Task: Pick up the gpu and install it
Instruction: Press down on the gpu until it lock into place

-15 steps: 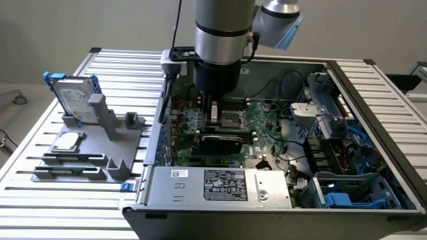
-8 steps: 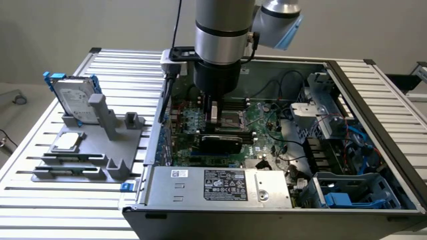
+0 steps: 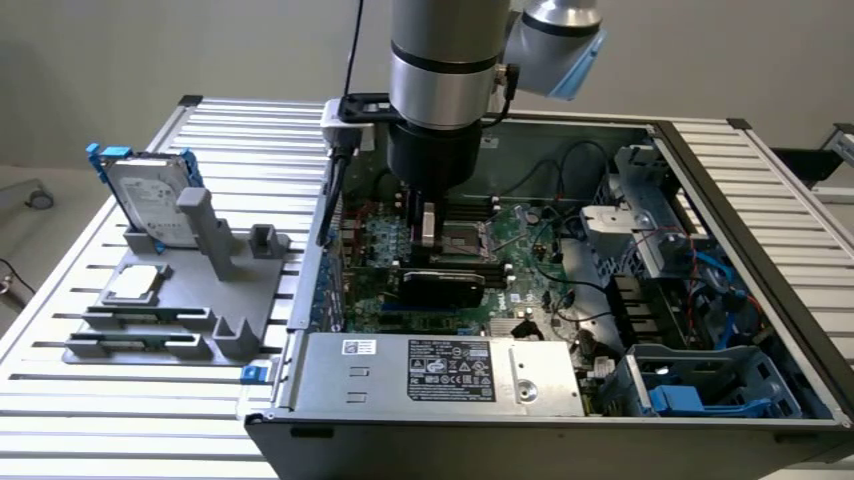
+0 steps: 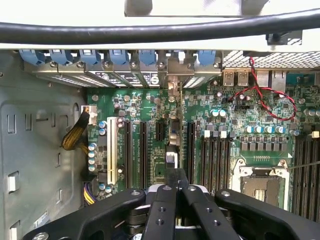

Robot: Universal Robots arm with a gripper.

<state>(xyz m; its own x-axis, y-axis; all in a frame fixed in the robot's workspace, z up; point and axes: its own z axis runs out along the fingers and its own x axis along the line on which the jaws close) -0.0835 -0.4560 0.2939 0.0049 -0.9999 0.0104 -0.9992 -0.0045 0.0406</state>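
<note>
Ribbed aluminium table (image 3: 134, 420) carries an open computer case (image 3: 747, 200) lying on its side, with a pale wall behind. Beside the case, towards the exterior view's left, a grey holder (image 3: 174, 300) stands a hard drive (image 3: 144, 195) in a blue frame upright and bears a square chip (image 3: 134, 283) lying flat.

Inside the case the arm reaches straight down over the green board. The gripper (image 3: 424, 235) (image 4: 176, 175) is clenched, its fingertips pressed together with nothing visible between them. The gpu (image 3: 441, 288) (image 4: 172, 145) stands on edge among the long slots of the board. Its black cooler face is turned towards the exterior camera, and its metal end meets the rear wall under a row of blue clips (image 4: 120, 56). The closed fingertips sit right over the card's upper edge; whether they touch it cannot be told.

Things crowd the card closely. Long black memory slots (image 4: 217, 157) and the processor socket (image 4: 260, 182) lie on one side of it. Empty black slots and a white slot (image 4: 112, 150) lie on the other, with a yellow-and-black wire bundle (image 4: 75, 135) beyond them. A red wire (image 4: 265, 100) loops over the board near the rear ports. A thick black cable (image 4: 150, 32) runs across above the rear wall. Nearer the exterior camera, a silver power supply box (image 3: 441, 375) sits just beside the card, and a blue drive cage (image 3: 681, 395) fills the corner to the exterior view's right.
</note>
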